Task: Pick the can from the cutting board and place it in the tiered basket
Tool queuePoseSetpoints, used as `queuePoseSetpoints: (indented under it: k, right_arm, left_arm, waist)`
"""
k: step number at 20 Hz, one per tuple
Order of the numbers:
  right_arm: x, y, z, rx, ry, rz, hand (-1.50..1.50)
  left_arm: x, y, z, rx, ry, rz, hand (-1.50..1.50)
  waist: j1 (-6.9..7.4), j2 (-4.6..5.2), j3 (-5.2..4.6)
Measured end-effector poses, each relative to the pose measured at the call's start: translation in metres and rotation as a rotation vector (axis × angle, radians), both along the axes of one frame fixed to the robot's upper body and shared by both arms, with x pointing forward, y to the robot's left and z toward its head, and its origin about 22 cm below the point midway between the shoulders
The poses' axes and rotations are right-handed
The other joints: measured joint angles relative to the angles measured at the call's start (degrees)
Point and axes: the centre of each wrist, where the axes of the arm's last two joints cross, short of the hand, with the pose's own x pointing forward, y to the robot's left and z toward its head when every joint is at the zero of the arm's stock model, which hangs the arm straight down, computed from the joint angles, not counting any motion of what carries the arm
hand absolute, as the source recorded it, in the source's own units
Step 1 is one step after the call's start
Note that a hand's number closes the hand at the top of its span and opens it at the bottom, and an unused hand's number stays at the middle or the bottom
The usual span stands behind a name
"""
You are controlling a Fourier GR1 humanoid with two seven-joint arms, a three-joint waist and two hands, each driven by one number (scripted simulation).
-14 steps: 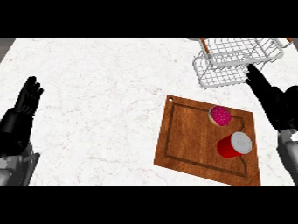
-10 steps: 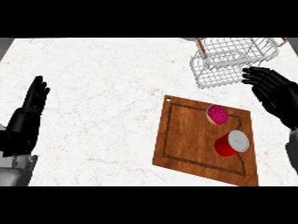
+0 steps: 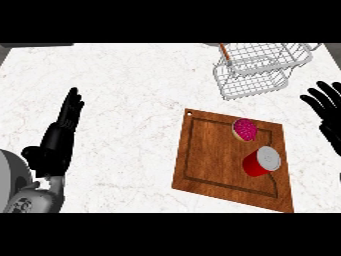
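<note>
The cutting board (image 3: 217, 165) lies on the counter (image 3: 121, 85), with the can (image 3: 261, 161) on the board's right part and a pink-frosted cupcake (image 3: 244, 129) also on the board, just behind the can near the far edge. The tiered basket (image 3: 258, 70) stands behind the board, toward the counter's far right, apart from it. The left hand (image 3: 58, 140) shows well left of the board and the right hand (image 3: 339, 122) just right of it.

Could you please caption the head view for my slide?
Red can on cutting board, tiered basket beyond, right robot hand open nearby.
</note>
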Motion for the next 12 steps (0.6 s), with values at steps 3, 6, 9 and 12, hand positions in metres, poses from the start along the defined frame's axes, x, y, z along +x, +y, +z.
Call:
queuePoseSetpoints:
  k: [3,6,9,12]
  right_arm:
    - [-0.02,-0.034,-0.001,0.027,-0.074,0.098,-1.5]
    - [-0.041,-0.076,0.014,-0.066,-0.134,0.151,-1.5]
    - [-0.054,-0.105,0.053,-0.289,-0.179,0.191,-1.5]
    - [-0.06,-0.116,0.109,-0.558,-0.224,0.244,-1.5]
  left_arm:
    - [0.001,-0.012,0.001,0.001,0.003,-0.002,0.0]
    - [0.0,-0.015,0.0,-0.002,0.008,-0.01,0.0]
    - [-0.002,-0.019,0.001,-0.005,0.01,0.0,0.0]
    - [-0.001,-0.018,0.001,0.001,0.011,0.006,0.0]
  waist:
    - [0.27,-0.01,-0.16]
    - [0.55,0.02,-0.28]
    - [0.28,-0.11,-0.35]
    - [-0.07,-0.28,-0.44]
